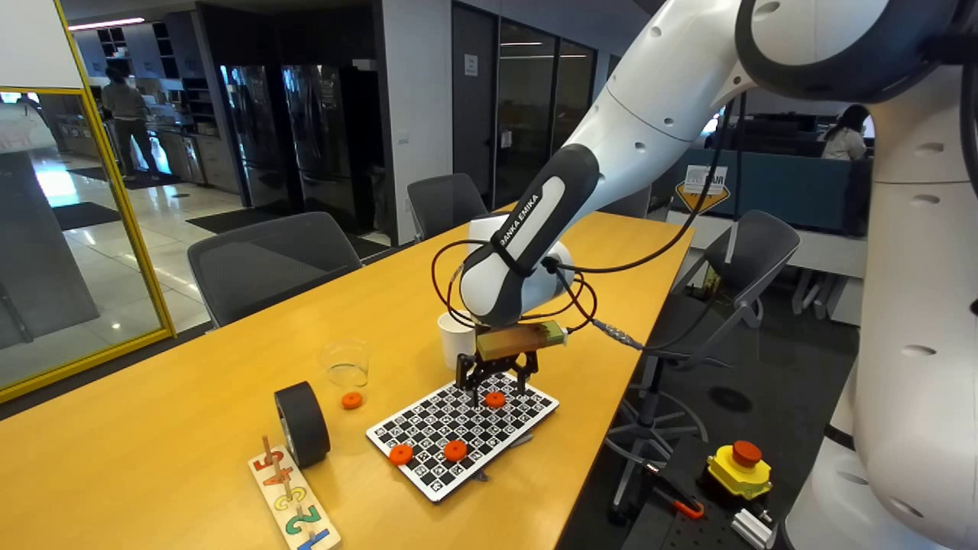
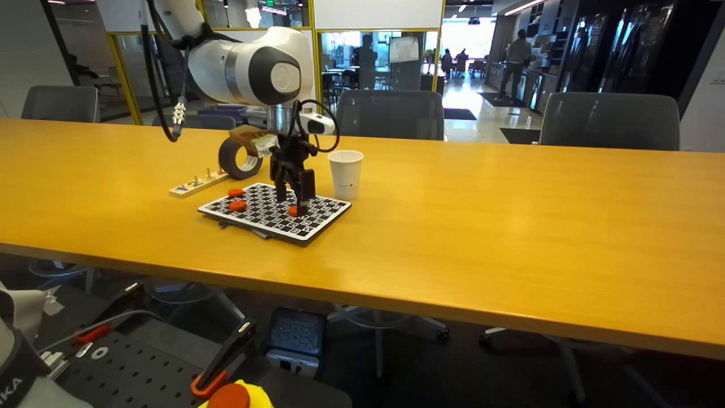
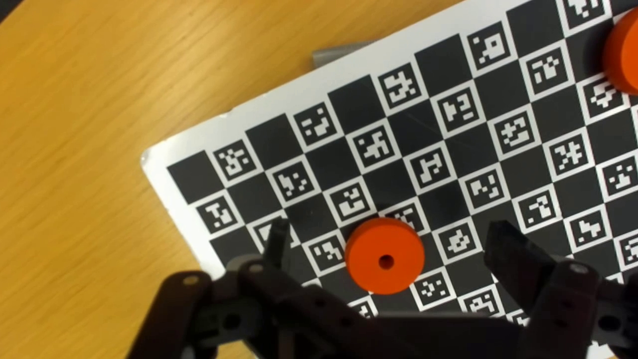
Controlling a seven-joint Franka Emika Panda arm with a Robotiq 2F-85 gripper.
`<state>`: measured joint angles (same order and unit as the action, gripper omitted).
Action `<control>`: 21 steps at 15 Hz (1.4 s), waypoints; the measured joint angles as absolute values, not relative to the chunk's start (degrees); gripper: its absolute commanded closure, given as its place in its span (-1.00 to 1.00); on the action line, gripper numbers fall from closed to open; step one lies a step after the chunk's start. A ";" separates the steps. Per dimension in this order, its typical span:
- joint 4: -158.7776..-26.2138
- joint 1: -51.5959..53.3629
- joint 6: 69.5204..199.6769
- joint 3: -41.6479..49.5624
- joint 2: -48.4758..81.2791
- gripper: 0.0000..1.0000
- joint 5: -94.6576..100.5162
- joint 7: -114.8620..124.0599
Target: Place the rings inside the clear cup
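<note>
While one clear cup point(image 1: 346, 363) stands, four rings point(image 1: 455, 451) outside

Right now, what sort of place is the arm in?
Probably an office meeting or break area: long table, mesh chairs along it, and what look like tall fridges beyond.

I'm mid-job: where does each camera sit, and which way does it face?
Exterior view: raised, beside the robot, looking slantwise along the table, clear cup in view; arm and gripper show.
Exterior view: robot's side of the table, looking across it; arm, gripper and lower-left robot body show.
Wrist view: on the wrist, looking down at the checkered board; only the gripper shows.
Both exterior views share the white cup and tape roll.
</note>
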<state>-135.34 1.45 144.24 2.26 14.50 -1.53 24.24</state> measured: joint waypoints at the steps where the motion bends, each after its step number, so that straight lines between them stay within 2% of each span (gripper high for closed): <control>1: -135.29 1.45 144.25 2.27 14.67 -0.98 -1.53 24.24; 2: -135.23 1.45 144.25 2.28 14.85 -0.49 -1.53 24.24; 4: -135.10 1.45 144.35 2.33 15.12 -0.41 -1.53 24.24; 8: -134.93 1.45 144.55 2.45 15.30 0.26 -1.53 24.24; 11: -134.76 1.45 144.58 2.56 15.46 0.67 -1.53 24.24; 12: -134.65 1.45 144.58 2.64 15.47 0.61 -1.53 24.24; 21: -132.30 3.45 144.62 2.42 14.14 0.62 0.17 24.26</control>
<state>-132.30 3.45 144.62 2.42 14.14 0.17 24.26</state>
